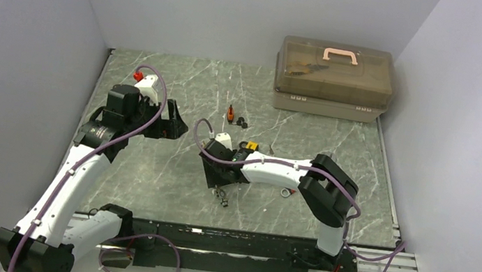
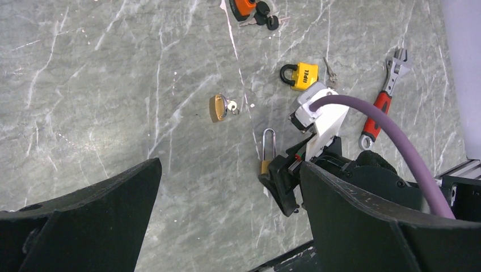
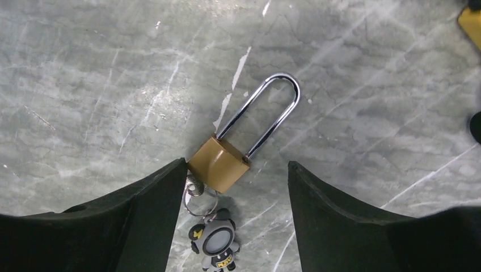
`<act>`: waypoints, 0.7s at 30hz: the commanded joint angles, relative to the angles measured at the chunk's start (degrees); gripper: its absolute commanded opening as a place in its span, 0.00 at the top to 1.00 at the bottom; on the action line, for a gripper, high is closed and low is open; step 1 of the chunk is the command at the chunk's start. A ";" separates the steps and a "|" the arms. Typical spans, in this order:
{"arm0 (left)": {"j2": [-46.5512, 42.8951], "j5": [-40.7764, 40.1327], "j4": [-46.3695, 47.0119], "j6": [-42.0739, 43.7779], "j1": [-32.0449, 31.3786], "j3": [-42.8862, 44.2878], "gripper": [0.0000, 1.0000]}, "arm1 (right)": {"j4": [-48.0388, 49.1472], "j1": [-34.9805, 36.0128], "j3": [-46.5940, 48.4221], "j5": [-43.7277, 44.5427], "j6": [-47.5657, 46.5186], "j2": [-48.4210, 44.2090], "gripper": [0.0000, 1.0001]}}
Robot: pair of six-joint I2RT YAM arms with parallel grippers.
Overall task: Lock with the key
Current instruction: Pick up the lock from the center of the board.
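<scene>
A brass padlock [image 3: 218, 166] with a long chrome shackle [image 3: 283, 85] lies flat on the marble table. Both shackle legs reach the body. A key ring [image 3: 199, 199] with a small grey figure charm [image 3: 217, 243] hangs from its bottom end. The key itself is mostly hidden by my right gripper's left finger. My right gripper [image 3: 236, 164] is open low over the padlock body, its left finger touching the body's corner. In the left wrist view the padlock [image 2: 266, 148] sits just before my right gripper. My left gripper [image 2: 230, 164] is open and empty, raised above the table to the left [image 1: 173, 121].
A small brass padlock with a key [image 2: 218, 107], a yellow padlock [image 2: 303, 76], an orange lock with keys [image 2: 245, 7] and a red-handled wrench [image 2: 381, 102] lie nearby. A lidded toolbox [image 1: 334, 78] stands at the back right. Walls enclose the table.
</scene>
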 commanded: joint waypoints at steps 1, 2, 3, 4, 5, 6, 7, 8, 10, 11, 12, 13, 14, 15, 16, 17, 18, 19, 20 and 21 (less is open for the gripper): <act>-0.57 1.11 2.08 1.18 -0.09 -0.25 0.01 | -2.30 -0.37 0.69 -0.23 7.75 -0.93 0.32; -0.70 1.13 2.23 1.08 -0.10 -0.41 0.01 | -1.37 -0.37 0.05 -0.99 8.86 -1.21 0.32; -0.81 1.17 2.37 1.07 -0.03 -0.63 0.01 | -0.53 -0.37 -0.52 -1.46 9.83 -1.40 0.32; -0.82 1.31 2.47 1.07 -0.04 -0.74 0.01 | -0.17 -0.55 -1.01 -1.52 10.58 -1.46 0.32; -0.80 1.42 2.39 1.10 -0.09 -0.74 0.01 | -0.28 -0.72 -1.48 -1.20 11.38 -1.42 0.32; -0.78 1.52 2.20 1.19 -0.05 -0.70 0.01 | -0.44 -1.06 -2.16 -0.85 11.80 -1.64 0.33; -0.86 1.54 1.97 1.33 -0.09 -0.65 0.01 | -0.53 -1.61 -3.08 -0.51 12.27 -2.06 0.34; -1.01 1.37 1.83 1.47 -0.08 -0.61 0.01 | -0.12 -2.39 -4.50 -0.50 12.56 -2.87 0.34; -1.29 1.03 1.77 1.73 -0.01 -0.53 0.01 | 1.69 -4.55 -7.62 -1.31 12.76 -4.84 0.35; -1.33 0.99 1.75 1.89 -0.01 -0.49 0.01 | 2.51 -5.21 -8.71 -1.39 12.42 -5.68 0.35; -1.35 1.02 1.75 1.94 -0.01 -0.48 0.00 | 3.06 -5.31 -9.27 -1.17 11.95 -6.40 0.35; -1.28 1.06 1.81 2.05 0.01 -0.56 0.01 | 2.99 -5.41 -9.11 -0.90 11.58 -6.68 0.35; -1.12 1.10 1.79 2.06 -0.01 -0.59 0.01 | 2.46 -5.45 -8.50 -0.82 11.41 -6.58 0.35; -0.95 1.12 1.84 2.07 -0.01 -0.62 0.01 | 2.05 -5.34 -7.77 -0.65 11.37 -6.24 0.35; -0.85 1.18 1.97 2.07 -0.06 -0.65 0.01 | 1.77 -5.22 -7.14 -0.74 11.30 -5.76 0.35; -0.87 1.28 2.06 1.98 -0.02 -0.72 0.01 | 1.62 -5.04 -6.59 -0.97 11.25 -5.24 0.35; -0.89 1.35 2.25 1.81 -0.01 -0.82 0.01 | 1.55 -4.96 -6.12 -1.03 11.29 -4.85 0.35; -0.99 1.44 2.37 1.72 -0.01 -0.85 0.01 | 1.35 -4.74 -5.68 -0.71 11.10 -4.34 0.35; -1.05 1.45 2.39 1.71 -0.01 -0.86 0.00 | 1.01 -4.71 -5.18 -0.42 10.99 -3.57 0.35; -1.08 1.46 2.38 1.71 -0.03 -0.84 0.01 | 0.52 -4.72 -4.61 -0.06 10.90 -3.18 0.36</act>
